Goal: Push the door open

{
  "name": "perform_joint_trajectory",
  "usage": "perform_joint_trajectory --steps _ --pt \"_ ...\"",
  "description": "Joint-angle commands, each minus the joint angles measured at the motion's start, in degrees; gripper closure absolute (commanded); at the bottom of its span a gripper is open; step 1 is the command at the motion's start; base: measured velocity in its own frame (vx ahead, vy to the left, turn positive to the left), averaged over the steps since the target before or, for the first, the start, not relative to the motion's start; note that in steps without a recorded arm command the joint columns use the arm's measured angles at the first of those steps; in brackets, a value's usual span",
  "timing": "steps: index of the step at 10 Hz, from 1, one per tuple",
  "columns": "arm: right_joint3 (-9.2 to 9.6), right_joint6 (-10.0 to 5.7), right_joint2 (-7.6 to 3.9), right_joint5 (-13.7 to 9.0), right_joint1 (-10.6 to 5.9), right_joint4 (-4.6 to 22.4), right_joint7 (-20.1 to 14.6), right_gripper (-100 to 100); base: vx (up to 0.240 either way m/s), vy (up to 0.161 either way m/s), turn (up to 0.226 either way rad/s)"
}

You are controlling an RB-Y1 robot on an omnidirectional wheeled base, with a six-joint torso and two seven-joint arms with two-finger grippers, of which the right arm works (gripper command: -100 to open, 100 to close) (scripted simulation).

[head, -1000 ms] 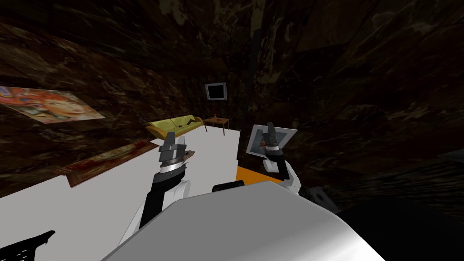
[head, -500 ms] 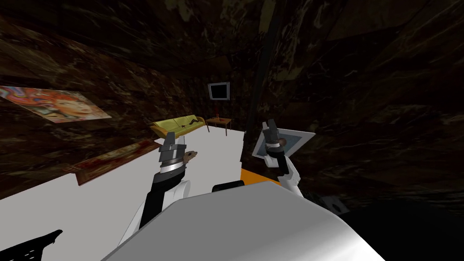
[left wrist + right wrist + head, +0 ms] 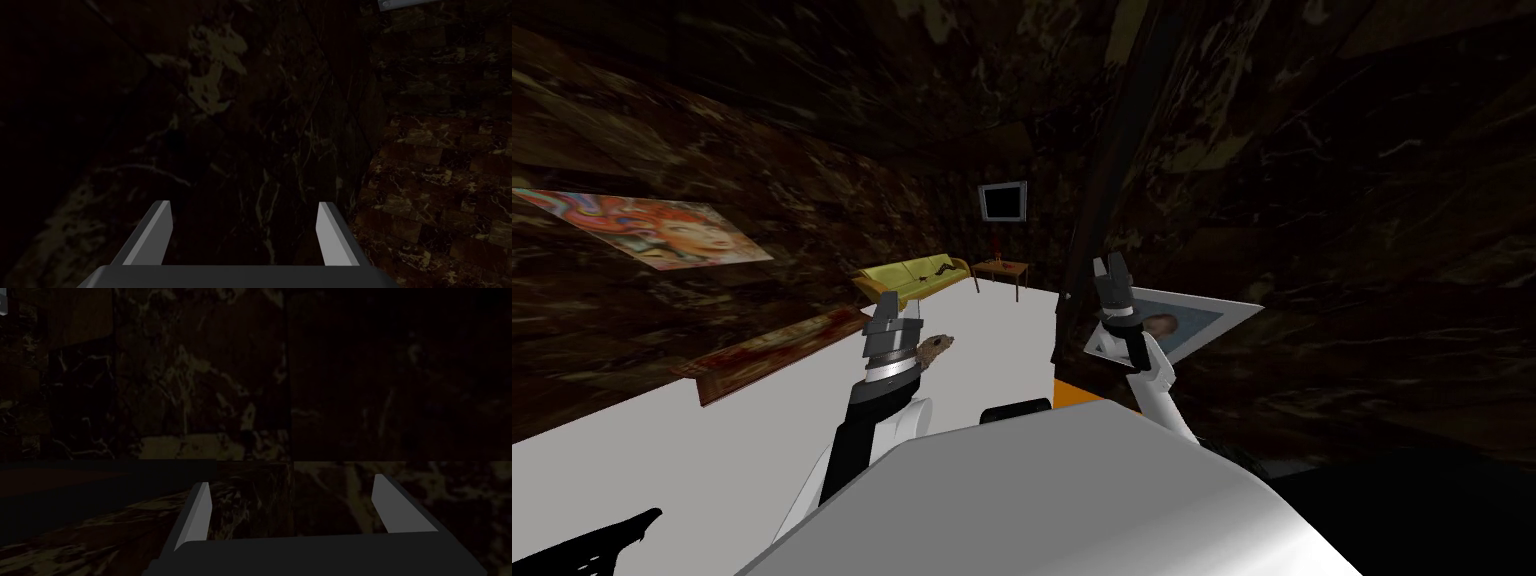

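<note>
Right gripper (image 3: 1110, 270): wide, by the door (image 3: 1212, 170) edge right of centre — reckon I'm shoving, not grabbing.
Left gripper (image 3: 895, 318): wide too, spare, centre-left.

Head camera looks ahead across the room; wrist cameras face dark marbled wall (image 3: 240, 150).

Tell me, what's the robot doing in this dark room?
The robot is working on a dark marbled door. Its right gripper is raised close to the door's edge, fingers open and holding nothing. I can't tell if it touches the door. The left gripper is open too, held out over the white floor.
</note>
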Motion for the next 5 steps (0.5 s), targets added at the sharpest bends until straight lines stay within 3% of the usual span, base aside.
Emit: perform_joint_trajectory --steps 1,5 --pt "-0.98 -0.94 -1.67 0.2 -1.62 0.6 -0.9 -100 0.209 0.109 0.061" --pt "-3.16 -2.81 -5.70 0.7 -6.00 1.9 -2.8 -100 0.164 0.126 0.046"
